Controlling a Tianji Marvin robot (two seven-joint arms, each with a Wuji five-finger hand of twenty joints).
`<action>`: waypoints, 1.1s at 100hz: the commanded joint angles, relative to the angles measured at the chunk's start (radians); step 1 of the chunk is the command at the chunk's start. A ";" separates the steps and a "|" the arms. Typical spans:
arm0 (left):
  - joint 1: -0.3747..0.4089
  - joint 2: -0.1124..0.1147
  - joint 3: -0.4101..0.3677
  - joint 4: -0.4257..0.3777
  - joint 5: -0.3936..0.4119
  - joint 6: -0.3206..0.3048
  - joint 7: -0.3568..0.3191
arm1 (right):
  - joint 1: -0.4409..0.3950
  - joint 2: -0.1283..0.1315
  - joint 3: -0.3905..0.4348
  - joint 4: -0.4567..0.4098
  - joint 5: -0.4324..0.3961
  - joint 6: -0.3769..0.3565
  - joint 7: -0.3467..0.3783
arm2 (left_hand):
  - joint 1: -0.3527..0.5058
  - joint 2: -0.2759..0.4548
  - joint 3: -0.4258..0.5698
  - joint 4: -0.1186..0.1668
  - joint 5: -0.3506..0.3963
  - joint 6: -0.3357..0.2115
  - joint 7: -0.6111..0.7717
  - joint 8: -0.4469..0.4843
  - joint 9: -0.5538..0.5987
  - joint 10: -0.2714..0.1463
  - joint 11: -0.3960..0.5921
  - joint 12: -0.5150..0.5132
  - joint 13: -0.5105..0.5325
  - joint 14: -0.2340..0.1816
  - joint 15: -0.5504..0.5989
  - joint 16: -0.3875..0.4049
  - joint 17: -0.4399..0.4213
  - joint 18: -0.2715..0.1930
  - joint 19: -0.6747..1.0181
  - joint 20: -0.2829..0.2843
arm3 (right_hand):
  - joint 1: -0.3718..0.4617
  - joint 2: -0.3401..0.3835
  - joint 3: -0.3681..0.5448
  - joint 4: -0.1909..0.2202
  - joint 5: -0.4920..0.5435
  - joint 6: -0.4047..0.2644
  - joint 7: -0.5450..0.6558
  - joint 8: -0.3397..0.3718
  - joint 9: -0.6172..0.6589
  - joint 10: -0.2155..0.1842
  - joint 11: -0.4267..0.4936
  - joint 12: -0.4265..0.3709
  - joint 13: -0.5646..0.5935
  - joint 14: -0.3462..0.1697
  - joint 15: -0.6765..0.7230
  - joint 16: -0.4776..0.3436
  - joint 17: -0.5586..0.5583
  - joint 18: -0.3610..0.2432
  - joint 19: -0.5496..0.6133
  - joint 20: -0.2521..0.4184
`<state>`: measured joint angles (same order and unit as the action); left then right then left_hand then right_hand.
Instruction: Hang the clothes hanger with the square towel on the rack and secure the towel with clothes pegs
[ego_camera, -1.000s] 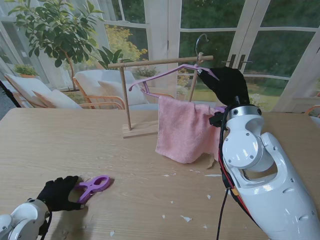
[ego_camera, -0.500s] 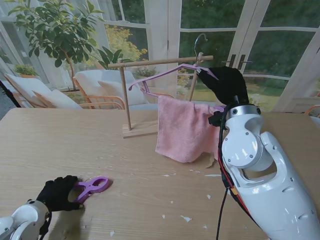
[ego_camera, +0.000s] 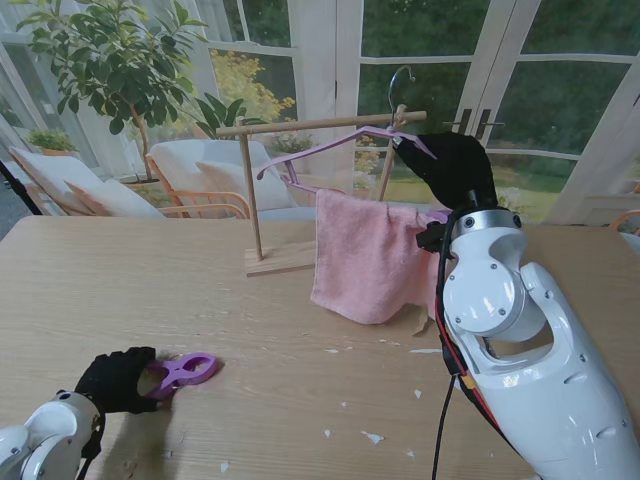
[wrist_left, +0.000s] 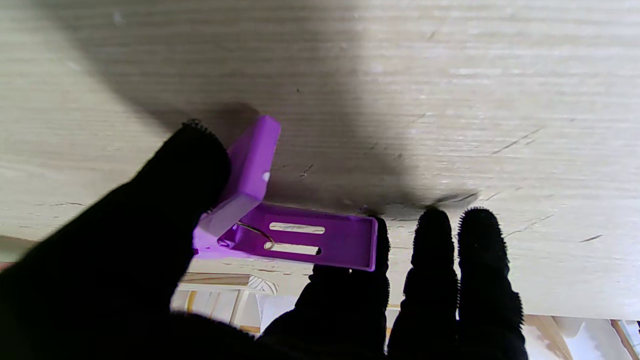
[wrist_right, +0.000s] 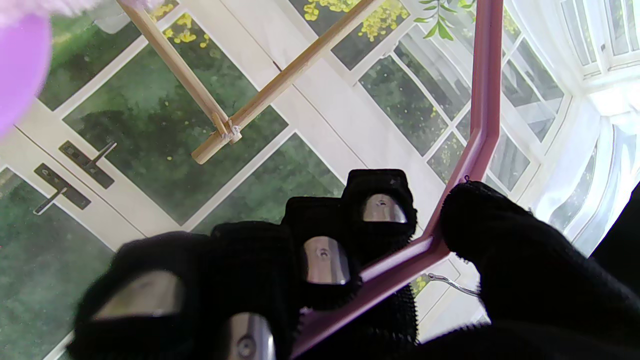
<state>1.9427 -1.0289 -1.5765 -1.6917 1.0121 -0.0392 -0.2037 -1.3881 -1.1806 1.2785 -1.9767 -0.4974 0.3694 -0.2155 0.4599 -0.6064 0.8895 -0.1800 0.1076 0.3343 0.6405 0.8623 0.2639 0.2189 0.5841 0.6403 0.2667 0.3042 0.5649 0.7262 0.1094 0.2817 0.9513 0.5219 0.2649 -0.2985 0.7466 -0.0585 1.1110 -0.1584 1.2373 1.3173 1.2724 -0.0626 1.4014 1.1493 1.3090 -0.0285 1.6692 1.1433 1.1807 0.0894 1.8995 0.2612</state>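
A purple hanger (ego_camera: 330, 146) with a pink square towel (ego_camera: 365, 255) draped over it hangs tilted at the wooden rack (ego_camera: 320, 124). Its metal hook (ego_camera: 399, 84) rises above the bar's right end; whether it rests on the bar I cannot tell. My right hand (ego_camera: 452, 165) is shut on the hanger's right arm; the right wrist view shows thumb and fingers (wrist_right: 380, 210) pinching the hanger (wrist_right: 481, 100), with the rack bar (wrist_right: 280, 82) beyond. At the near left, my left hand (ego_camera: 113, 380) is closing around a purple clothes peg (ego_camera: 186, 370). Its thumb (wrist_left: 165, 200) and a finger are on either side of the peg (wrist_left: 300, 237).
The rack's post (ego_camera: 251, 195) and base (ego_camera: 280, 262) stand at the table's far middle. Small white scraps (ego_camera: 372, 437) lie scattered on the wooden table (ego_camera: 300, 330). My right arm's white casing (ego_camera: 520, 350) fills the near right. Glass doors and a plant (ego_camera: 100, 60) stand behind.
My left hand has closed further onto the peg, which has shifted slightly toward it. The right hand, hanger and towel have hardly moved.
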 joint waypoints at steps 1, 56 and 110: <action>0.017 -0.008 0.011 0.028 -0.001 -0.006 -0.012 | 0.001 -0.009 -0.001 -0.009 0.001 0.003 0.011 | 0.112 0.078 0.136 0.077 0.014 0.015 0.206 0.014 0.184 -0.065 0.214 0.059 0.127 0.003 0.111 0.031 0.020 0.025 0.052 -0.004 | 0.037 0.098 0.099 0.097 0.105 -0.025 0.015 0.023 0.088 0.046 0.056 0.010 0.004 -0.043 0.167 0.051 0.068 -0.134 0.195 0.956; 0.034 -0.025 -0.022 -0.012 -0.024 -0.036 0.097 | -0.003 -0.008 0.002 -0.012 -0.001 0.002 0.013 | 0.471 0.032 -0.008 -0.024 0.153 0.003 0.331 -0.071 0.450 -0.055 0.088 0.203 0.314 0.035 0.196 0.038 0.188 0.085 0.164 0.046 | 0.037 0.098 0.098 0.097 0.104 -0.025 0.016 0.023 0.088 0.046 0.056 0.010 0.004 -0.044 0.167 0.051 0.068 -0.134 0.195 0.956; 0.021 -0.044 -0.061 -0.167 -0.027 -0.073 0.178 | 0.014 -0.010 -0.037 -0.009 -0.022 0.037 0.013 | 0.529 0.024 -0.027 -0.019 0.196 -0.002 0.365 -0.101 0.523 -0.048 0.040 0.224 0.362 0.055 0.211 0.042 0.224 0.120 0.191 0.056 | 0.040 0.097 0.098 0.098 0.104 -0.022 0.018 0.022 0.089 0.047 0.057 0.009 0.004 -0.045 0.168 0.052 0.068 -0.134 0.195 0.958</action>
<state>1.9866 -1.0707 -1.6361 -1.8092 0.9833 -0.1030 -0.0172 -1.3799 -1.1778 1.2552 -1.9763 -0.5177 0.3876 -0.2107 0.7502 -0.6998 0.7045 -0.2364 0.2617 0.3490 0.8695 0.7407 0.5941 0.2705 0.4756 0.7639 0.6201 0.3329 0.7622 0.7540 0.3410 0.3712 1.1013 0.5616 0.2649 -0.2986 0.7466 -0.0585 1.1110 -0.1584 1.2373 1.3173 1.2726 -0.0626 1.4014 1.1493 1.3092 -0.0285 1.6694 1.1478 1.1809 0.0894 1.8995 0.2612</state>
